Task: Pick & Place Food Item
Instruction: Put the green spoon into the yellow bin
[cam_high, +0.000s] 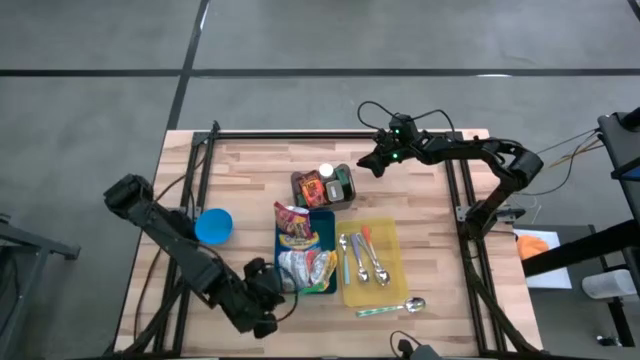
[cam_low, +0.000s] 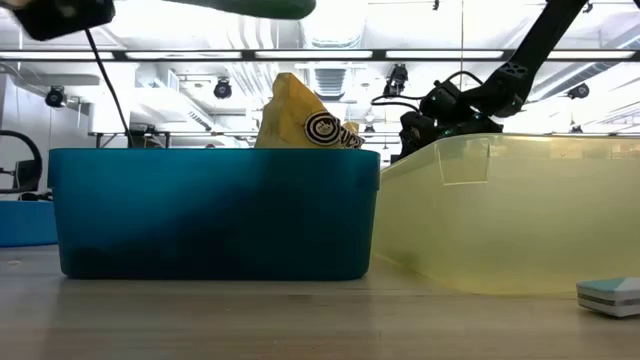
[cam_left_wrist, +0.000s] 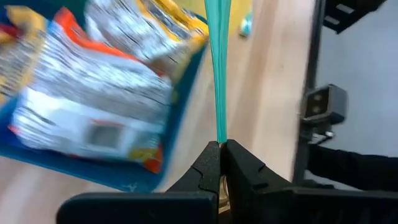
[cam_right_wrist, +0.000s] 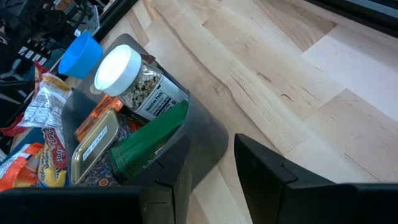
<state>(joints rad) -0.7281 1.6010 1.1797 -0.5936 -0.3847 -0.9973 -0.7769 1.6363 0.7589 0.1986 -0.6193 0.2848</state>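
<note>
Snack packets (cam_high: 300, 250) piled in blue bin (cam_high: 325, 222), centre of table, left of yellow tray (cam_high: 385, 235); foil and crinkly film, judged light, soft and slippery, best pinched at a crimped edge, not the puffed middle. Left gripper (cam_left_wrist: 221, 149) at near left by the bin, pressed together on a thin teal strip (cam_left_wrist: 219, 68), identity unclear; right gripper (cam_high: 375, 160), far right by grey bin (cam_right_wrist: 199, 143), holds nothing, fingers partly spread, tips in view

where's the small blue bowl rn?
High view: the small blue round bowl sits on the wooden table's left part, left of the blue rectangular bin of snack packets, right beside the left arm.
</note>
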